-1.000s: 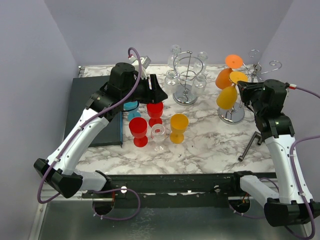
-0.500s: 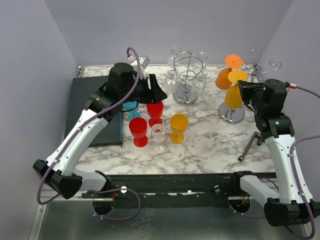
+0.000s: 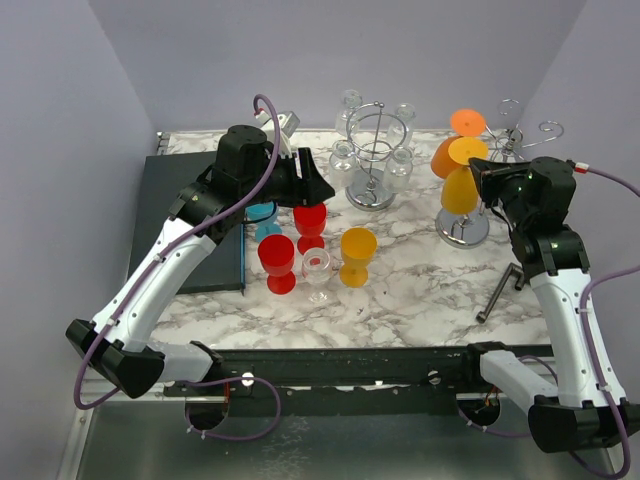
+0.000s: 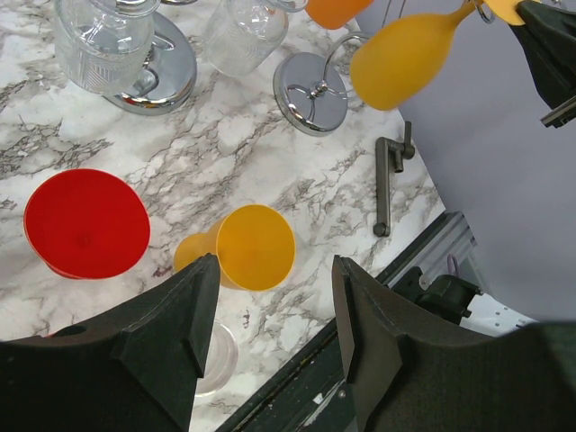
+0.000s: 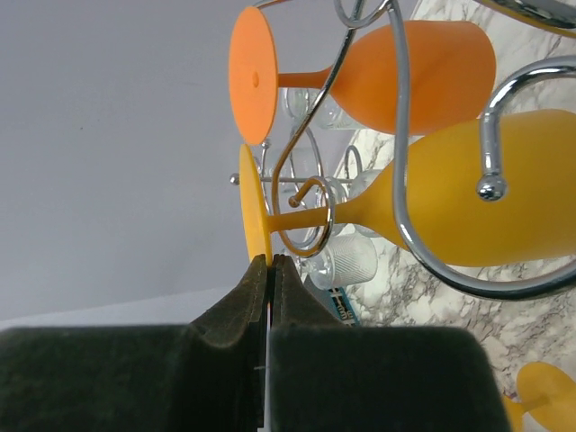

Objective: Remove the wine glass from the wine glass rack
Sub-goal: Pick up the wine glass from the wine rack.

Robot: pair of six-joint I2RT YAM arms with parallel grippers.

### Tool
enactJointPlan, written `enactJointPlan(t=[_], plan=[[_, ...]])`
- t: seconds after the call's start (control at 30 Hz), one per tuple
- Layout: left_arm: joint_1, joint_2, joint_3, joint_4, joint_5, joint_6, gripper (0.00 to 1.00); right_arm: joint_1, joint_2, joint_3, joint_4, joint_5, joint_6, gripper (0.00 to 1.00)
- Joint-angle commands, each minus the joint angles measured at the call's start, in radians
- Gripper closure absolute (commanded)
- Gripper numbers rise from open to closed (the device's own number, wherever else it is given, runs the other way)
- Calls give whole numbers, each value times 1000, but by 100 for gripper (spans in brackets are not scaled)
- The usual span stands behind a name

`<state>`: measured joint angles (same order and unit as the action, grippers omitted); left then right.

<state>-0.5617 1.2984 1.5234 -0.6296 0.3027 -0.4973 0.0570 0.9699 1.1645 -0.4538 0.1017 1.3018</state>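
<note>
A: Where's the yellow glass [image 5: 468, 207]?
B: It hangs on the rack [image 5: 402, 99], its stem in a loop just beyond the right gripper [image 5: 270, 268]. The jaws are pinched on the rim of its foot.
A: How will it handle?
B: Likely light, stiff and slick. That thin rim could slip, so the stem looks safer.
A: Counts?
B: Two on this rack, counting the orange glass [image 5: 414, 67]. The left gripper [image 4: 274, 292] is half-wide and empty, with five cups [image 3: 277, 255] below its jaws.

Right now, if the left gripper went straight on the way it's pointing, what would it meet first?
Probably the yellow-orange plastic goblet standing on the marble tabletop: in the wrist view it sits between the open fingers of the left gripper. The red plastic goblet lies off to one side. Depth is unclear.
</note>
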Motion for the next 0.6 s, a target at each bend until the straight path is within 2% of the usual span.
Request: enactJointPlan(t=[0.0,0.57], plan=[[9,-29,-6,17,21,-4,42,-5,13,43,58,-39,6,100],[16,-44,-14,17,24,-6,41,-5,86,112,104,40,-34,100]])
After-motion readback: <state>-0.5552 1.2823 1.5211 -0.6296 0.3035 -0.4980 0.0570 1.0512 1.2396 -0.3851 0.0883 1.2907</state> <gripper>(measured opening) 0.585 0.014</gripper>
